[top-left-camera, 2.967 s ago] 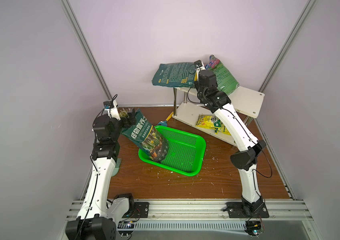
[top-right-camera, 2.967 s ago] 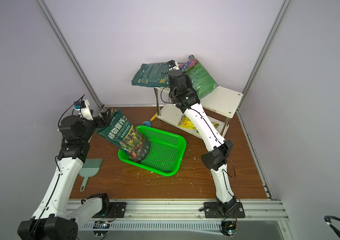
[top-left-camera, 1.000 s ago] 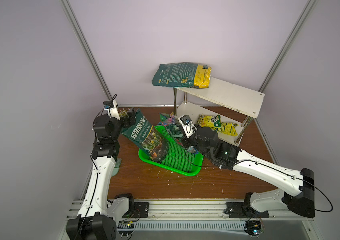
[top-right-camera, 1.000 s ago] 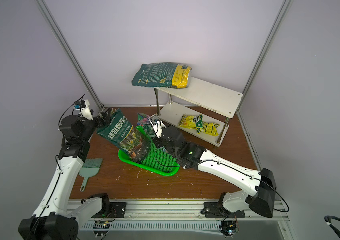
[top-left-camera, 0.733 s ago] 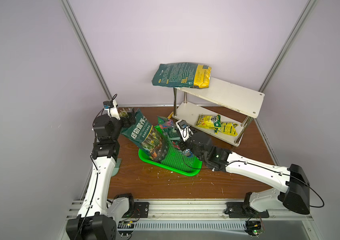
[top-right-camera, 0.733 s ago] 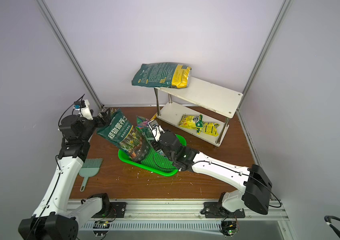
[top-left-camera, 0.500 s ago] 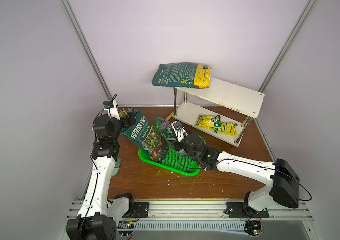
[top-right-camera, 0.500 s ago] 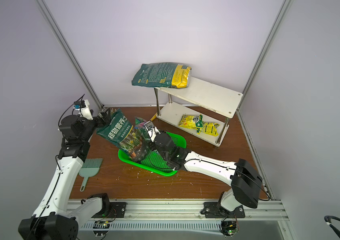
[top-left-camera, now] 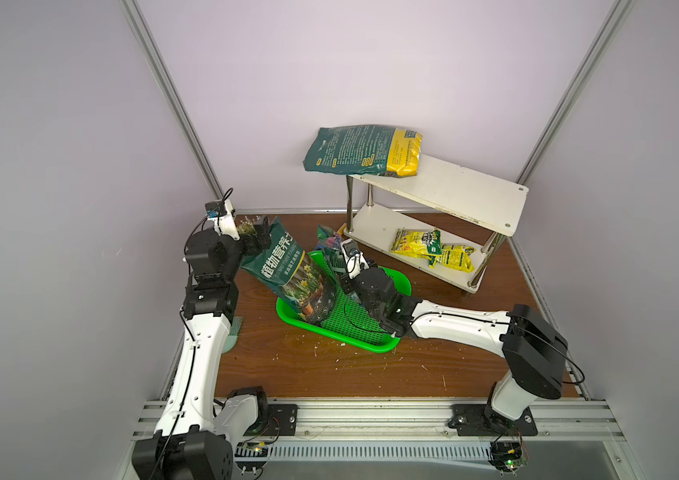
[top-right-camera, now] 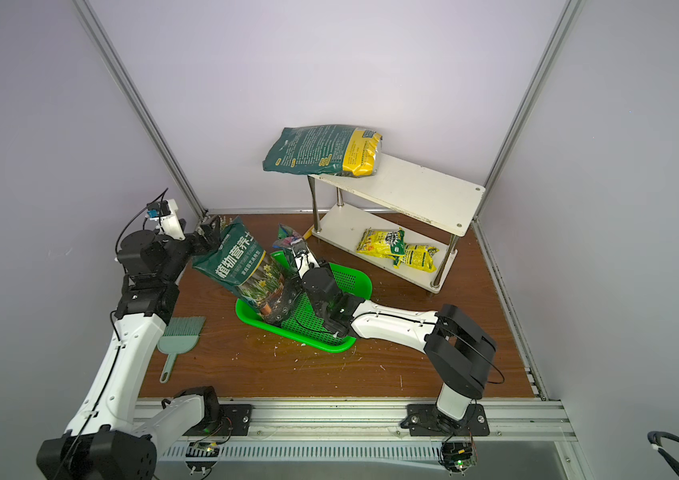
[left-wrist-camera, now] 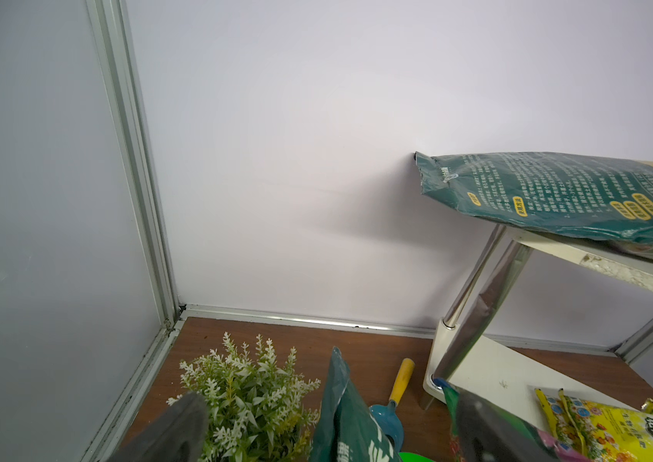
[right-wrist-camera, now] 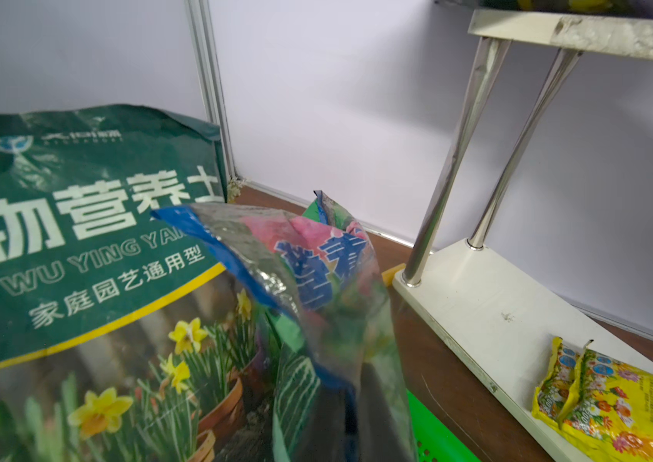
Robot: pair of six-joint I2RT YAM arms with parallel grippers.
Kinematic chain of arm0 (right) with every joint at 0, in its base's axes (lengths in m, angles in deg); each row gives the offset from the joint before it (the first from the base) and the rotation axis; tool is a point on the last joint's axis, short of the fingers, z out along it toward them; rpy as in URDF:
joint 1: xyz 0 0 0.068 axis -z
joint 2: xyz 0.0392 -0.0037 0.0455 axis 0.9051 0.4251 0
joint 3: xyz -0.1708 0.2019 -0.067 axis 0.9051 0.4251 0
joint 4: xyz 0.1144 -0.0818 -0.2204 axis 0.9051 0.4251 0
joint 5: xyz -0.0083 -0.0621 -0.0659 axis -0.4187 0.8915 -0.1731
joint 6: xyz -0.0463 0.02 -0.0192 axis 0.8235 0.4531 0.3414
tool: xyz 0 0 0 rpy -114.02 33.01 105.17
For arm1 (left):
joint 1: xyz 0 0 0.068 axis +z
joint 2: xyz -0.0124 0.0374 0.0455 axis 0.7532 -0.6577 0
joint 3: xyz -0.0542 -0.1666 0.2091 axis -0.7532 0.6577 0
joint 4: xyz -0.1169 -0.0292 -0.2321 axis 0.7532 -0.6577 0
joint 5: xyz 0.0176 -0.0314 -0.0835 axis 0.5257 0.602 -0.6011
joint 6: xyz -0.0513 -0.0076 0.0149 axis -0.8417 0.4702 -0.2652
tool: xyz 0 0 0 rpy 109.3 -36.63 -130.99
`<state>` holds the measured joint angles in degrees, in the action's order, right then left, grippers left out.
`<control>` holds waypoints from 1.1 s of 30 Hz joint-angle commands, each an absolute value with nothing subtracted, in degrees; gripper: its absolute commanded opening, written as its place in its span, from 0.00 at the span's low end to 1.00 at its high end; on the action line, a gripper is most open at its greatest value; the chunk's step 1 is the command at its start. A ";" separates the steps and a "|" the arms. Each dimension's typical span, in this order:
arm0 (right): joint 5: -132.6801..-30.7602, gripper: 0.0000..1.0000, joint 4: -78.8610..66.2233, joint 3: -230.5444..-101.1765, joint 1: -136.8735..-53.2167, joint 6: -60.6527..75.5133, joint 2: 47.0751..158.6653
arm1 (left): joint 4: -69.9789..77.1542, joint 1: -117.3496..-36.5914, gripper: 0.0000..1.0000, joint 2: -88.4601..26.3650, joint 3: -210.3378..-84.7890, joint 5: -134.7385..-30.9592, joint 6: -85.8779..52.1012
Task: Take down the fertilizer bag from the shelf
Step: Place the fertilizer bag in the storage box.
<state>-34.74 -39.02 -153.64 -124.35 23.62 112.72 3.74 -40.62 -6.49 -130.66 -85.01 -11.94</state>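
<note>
The right gripper (top-left-camera: 337, 269), clamped shut on the pink-and-blue fertilizer bag (right-wrist-camera: 316, 280), has brought it off the shelf (top-left-camera: 454, 195) down to the green basket (top-left-camera: 375, 340), so probably only release remains; the left gripper (top-left-camera: 258, 237) gapes empty.

Large green bag (right-wrist-camera: 77, 240) just beside right gripper (top-left-camera: 337, 272): "物营养土", "WU YING", "家庭园艺通用型". Gripped colourful bag (right-wrist-camera: 316, 260): blue "营养".

Even, soft, bright light; wrist views blur close up, edges bend.
</note>
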 commanded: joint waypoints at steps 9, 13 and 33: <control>-31.25 0.00 -61.39 -149.44 -130.63 20.34 114.59 | 5.35 -39.20 1.00 -6.14 -132.03 -86.35 -12.79; -29.73 0.00 -65.71 -145.45 -133.15 18.60 115.67 | 5.38 -39.14 1.00 -5.97 -131.93 -86.53 -12.84; -33.85 0.53 -79.03 -133.39 -138.85 14.53 118.16 | 6.51 -39.12 1.00 -6.00 -131.86 -89.23 -14.91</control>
